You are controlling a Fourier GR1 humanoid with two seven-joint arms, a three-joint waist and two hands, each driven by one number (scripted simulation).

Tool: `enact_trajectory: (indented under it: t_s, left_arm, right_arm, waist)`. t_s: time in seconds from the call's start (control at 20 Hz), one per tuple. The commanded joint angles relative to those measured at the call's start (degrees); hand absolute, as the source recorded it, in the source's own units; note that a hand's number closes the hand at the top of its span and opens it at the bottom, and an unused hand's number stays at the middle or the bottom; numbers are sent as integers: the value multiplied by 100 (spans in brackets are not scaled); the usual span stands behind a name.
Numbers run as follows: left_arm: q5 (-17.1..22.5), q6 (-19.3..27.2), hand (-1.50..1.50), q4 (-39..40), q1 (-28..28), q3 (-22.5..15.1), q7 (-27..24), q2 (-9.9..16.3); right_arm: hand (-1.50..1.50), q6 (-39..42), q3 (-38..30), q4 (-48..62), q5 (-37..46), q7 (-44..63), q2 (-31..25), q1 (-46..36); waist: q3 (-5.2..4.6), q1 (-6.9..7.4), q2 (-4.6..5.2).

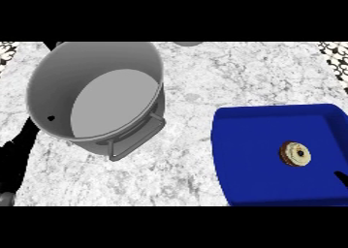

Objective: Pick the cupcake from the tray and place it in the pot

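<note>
At the far left edge, low in the view, the left hand (3, 167) shows only as a dark shape over the bench (183, 164); I cannot tell if its fingers are straight or curled. The bench has a white and grey marble top.

Just right of this hand stands the pot (98, 92), big and grey, with its open mouth tilted toward the view. The flat bottom inside is light grey, and nothing lies in it. A grey handle (137, 138) sticks out at the lower right side of the pot, toward the tray.

Further right is the tray (255, 164), deep blue with a raised rim, apart from the pot. The cupcake (296, 153) sits on the tray floor, in the right half, with a brown side and a pale top.

At the right edge, below the cupcake, a dark tip of the right hand (346, 181) comes over the tray. It does not touch the cupcake. So little of it shows that I cannot tell how its fingers stand.
</note>
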Motion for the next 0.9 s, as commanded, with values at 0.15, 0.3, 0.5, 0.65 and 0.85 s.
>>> enact_trajectory:
  t_s: [0.15,0.3,0.5,0.65,0.85]
  left_arm:
    - [-136,-178,0,-494,332,84,158,52]
    - [-233,-322,0,-8,-81,31,119,-120]
    - [-381,-169,0,-344,90,-2,163,-186]
    - [-304,-280,0,-173,-289,98,377,-110]
    - [-412,-331,0,7,-174,65,50,-209]
  right_arm:
    - [-150,627,-302,-1286,28,766,-617,1214]
    - [-150,1066,-208,-1347,126,1730,-1090,615]
    - [-150,1731,-142,-1649,59,2622,-1588,435]
    - [-150,2244,389,-1583,312,3386,-2010,102]
    - [-150,3041,1014,-1699,251,4435,-2257,-454]
  waist:
    - [-10,214,24]
    - [-12,251,53]
    - [-8,312,46]
    - [-11,381,79]
    - [-14,487,97]
